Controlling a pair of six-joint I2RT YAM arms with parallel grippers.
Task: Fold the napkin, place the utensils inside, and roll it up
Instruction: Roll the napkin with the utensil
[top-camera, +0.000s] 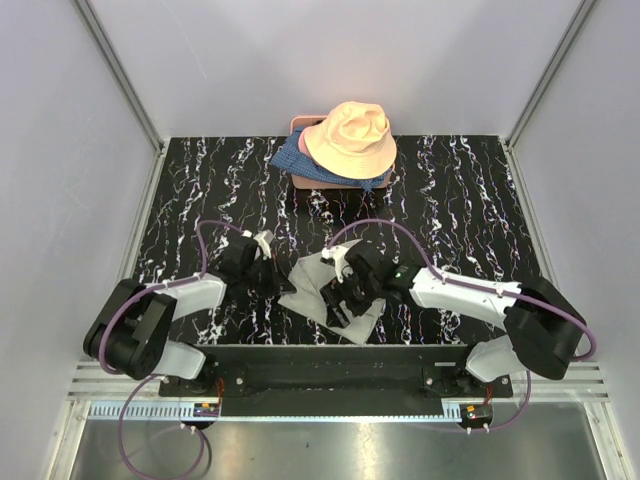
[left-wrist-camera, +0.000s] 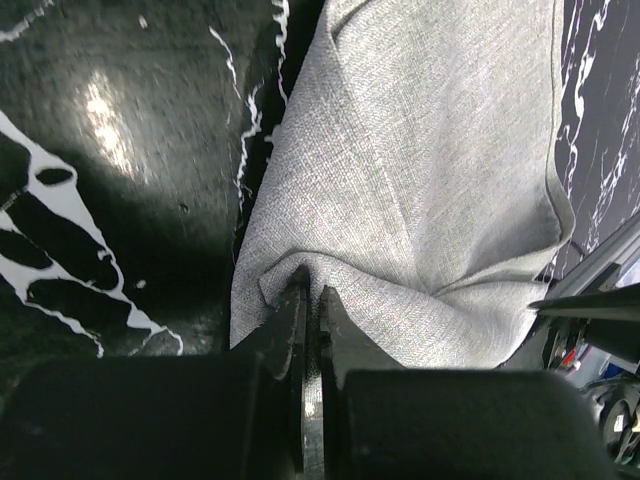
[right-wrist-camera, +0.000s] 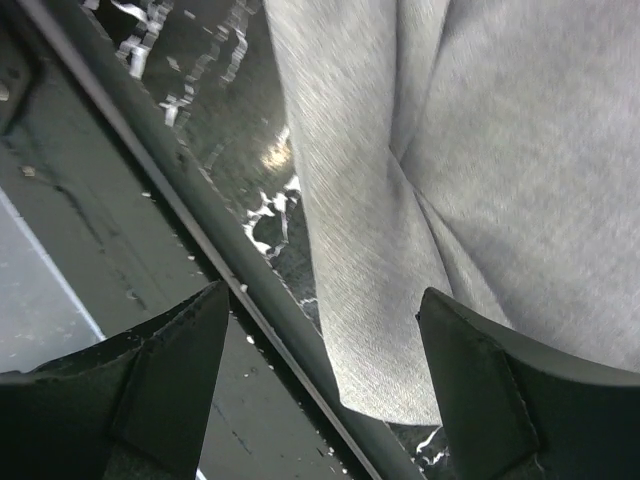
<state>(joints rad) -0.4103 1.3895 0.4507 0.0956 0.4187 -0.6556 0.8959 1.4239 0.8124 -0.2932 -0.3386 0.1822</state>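
The light-grey napkin (top-camera: 312, 275) lies crumpled near the table's front edge, between my two arms. My left gripper (top-camera: 278, 280) is at its left edge. In the left wrist view the jaws of the left gripper (left-wrist-camera: 310, 287) are shut, pinching a fold of the napkin (left-wrist-camera: 420, 180). My right gripper (top-camera: 340, 296) hovers over the cloth's near right part. In the right wrist view this gripper (right-wrist-camera: 322, 295) stands wide open, with a corner of the napkin (right-wrist-camera: 500, 150) lying loose between the fingers. The utensils are out of view.
A peach bucket hat (top-camera: 350, 137) sits on blue patterned fabric (top-camera: 296, 160) over a pink box at the back centre. The napkin's corner reaches the table's front rail (right-wrist-camera: 150, 170). The black marbled tabletop (top-camera: 460, 200) is walled on three sides.
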